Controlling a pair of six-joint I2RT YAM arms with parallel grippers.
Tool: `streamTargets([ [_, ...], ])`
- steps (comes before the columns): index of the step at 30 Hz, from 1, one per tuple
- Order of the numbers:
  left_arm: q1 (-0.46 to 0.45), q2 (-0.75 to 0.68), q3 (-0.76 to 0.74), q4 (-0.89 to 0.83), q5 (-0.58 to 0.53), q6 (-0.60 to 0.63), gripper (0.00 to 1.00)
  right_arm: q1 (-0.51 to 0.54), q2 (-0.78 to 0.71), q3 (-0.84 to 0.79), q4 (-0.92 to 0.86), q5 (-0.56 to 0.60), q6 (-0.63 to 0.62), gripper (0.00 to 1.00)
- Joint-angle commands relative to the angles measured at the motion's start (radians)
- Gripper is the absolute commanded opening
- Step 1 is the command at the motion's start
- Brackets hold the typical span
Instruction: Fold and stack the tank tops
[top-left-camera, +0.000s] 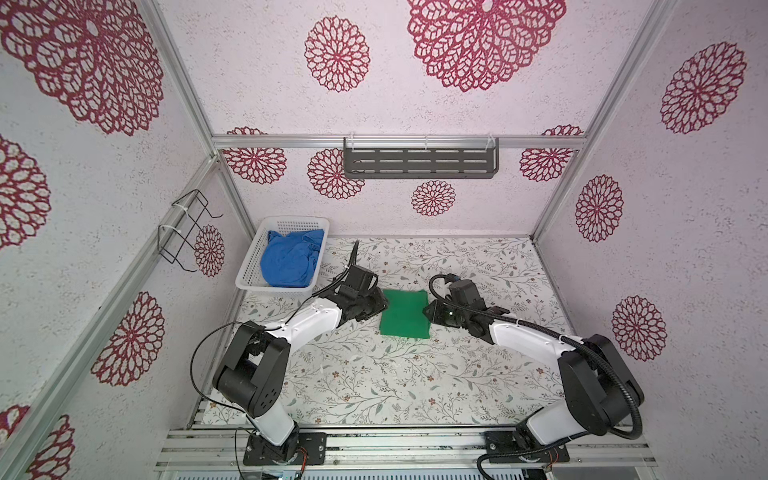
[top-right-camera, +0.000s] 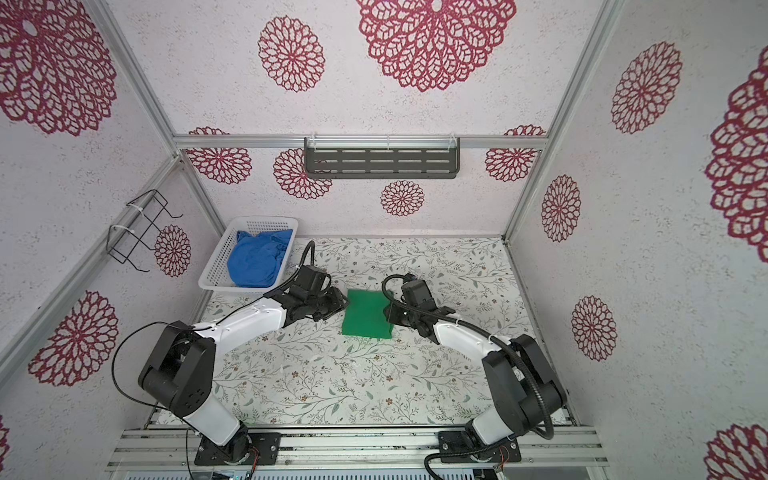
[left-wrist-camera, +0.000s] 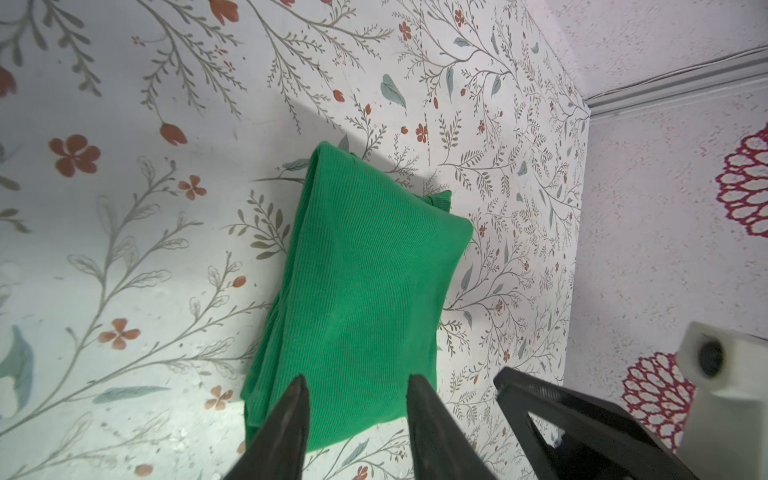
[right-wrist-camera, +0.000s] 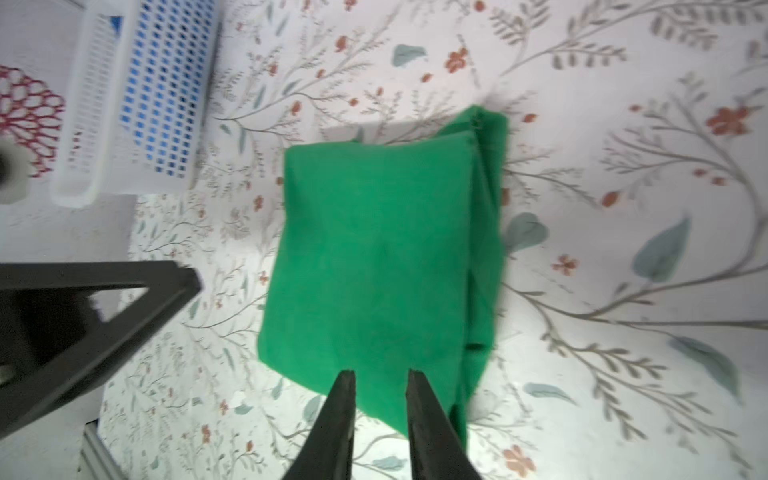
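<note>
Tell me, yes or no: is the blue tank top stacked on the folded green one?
No, the blue tank top lies crumpled in the white basket, apart from the green tank top.

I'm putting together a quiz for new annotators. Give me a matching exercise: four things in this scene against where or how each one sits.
Things:
1. green tank top
2. blue tank top
3. white basket
4. dark shelf

Places or states:
A. hung on the back rail
B. crumpled inside the basket
C. folded flat in the middle of the table
D. standing at the table's back left corner

Pairs: 1-C, 2-B, 3-D, 4-A
</note>
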Motion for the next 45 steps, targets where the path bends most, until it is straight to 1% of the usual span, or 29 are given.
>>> streamTargets([
  [1, -0.022, 0.053, 0.006, 0.043, -0.003, -0.026, 0.42, 0.031, 0.036, -0.056, 0.098, -0.020, 0.080, 0.25],
  [4, -0.031, 0.109, 0.013, 0.063, -0.007, -0.034, 0.42, 0.028, 0.085, -0.136, 0.202, -0.022, 0.126, 0.24],
  [7, -0.032, 0.155, 0.028, 0.069, -0.003, -0.030, 0.42, 0.010, 0.146, -0.144, 0.196, -0.009, 0.115, 0.24],
  [10, -0.032, 0.135, 0.064, 0.002, -0.028, 0.018, 0.43, -0.002, 0.125, -0.115, 0.121, 0.013, 0.081, 0.24],
  [12, -0.029, 0.085, 0.077, -0.046, -0.065, 0.054, 0.45, -0.001, 0.070, -0.072, 0.015, 0.066, 0.042, 0.25],
  [14, -0.020, 0.031, 0.091, -0.108, -0.091, 0.095, 0.49, 0.003, 0.014, -0.010, -0.121, 0.145, -0.001, 0.28],
  [15, -0.014, -0.002, 0.096, -0.143, -0.105, 0.115, 0.53, 0.009, -0.013, 0.026, -0.194, 0.186, -0.018, 0.31],
  [16, -0.012, -0.038, 0.096, -0.182, -0.123, 0.138, 0.57, 0.018, -0.034, 0.061, -0.260, 0.227, -0.031, 0.36],
  [19, -0.002, -0.155, 0.072, -0.273, -0.187, 0.186, 0.66, 0.052, -0.051, 0.143, -0.408, 0.326, -0.025, 0.54],
  [20, 0.006, -0.193, 0.061, -0.298, -0.194, 0.195, 0.68, 0.068, -0.045, 0.161, -0.432, 0.346, -0.019, 0.58],
  [23, 0.035, -0.331, 0.001, -0.355, -0.212, 0.195, 0.70, 0.144, 0.014, 0.236, -0.495, 0.430, 0.000, 0.71],
  [25, 0.049, -0.433, -0.040, -0.386, -0.232, 0.182, 0.70, 0.190, 0.089, 0.305, -0.519, 0.466, 0.015, 0.76],
  [28, 0.066, -0.567, -0.086, -0.441, -0.252, 0.160, 0.70, 0.225, 0.217, 0.412, -0.530, 0.467, 0.021, 0.77],
  [31, 0.077, -0.672, -0.111, -0.504, -0.264, 0.156, 0.70, 0.233, 0.334, 0.499, -0.528, 0.477, 0.028, 0.76],
  [36, 0.099, -0.784, -0.144, -0.587, -0.282, 0.160, 0.70, 0.223, 0.495, 0.603, -0.541, 0.509, 0.023, 0.75],
  [39, 0.117, -0.824, -0.169, -0.602, -0.279, 0.160, 0.70, 0.199, 0.558, 0.636, -0.564, 0.516, 0.019, 0.75],
  [41, 0.126, -0.844, -0.178, -0.609, -0.279, 0.160, 0.70, 0.171, 0.572, 0.634, -0.571, 0.527, 0.008, 0.75],
  [45, 0.149, -0.868, -0.188, -0.616, -0.281, 0.174, 0.70, 0.083, 0.577, 0.626, -0.573, 0.543, -0.076, 0.76],
])
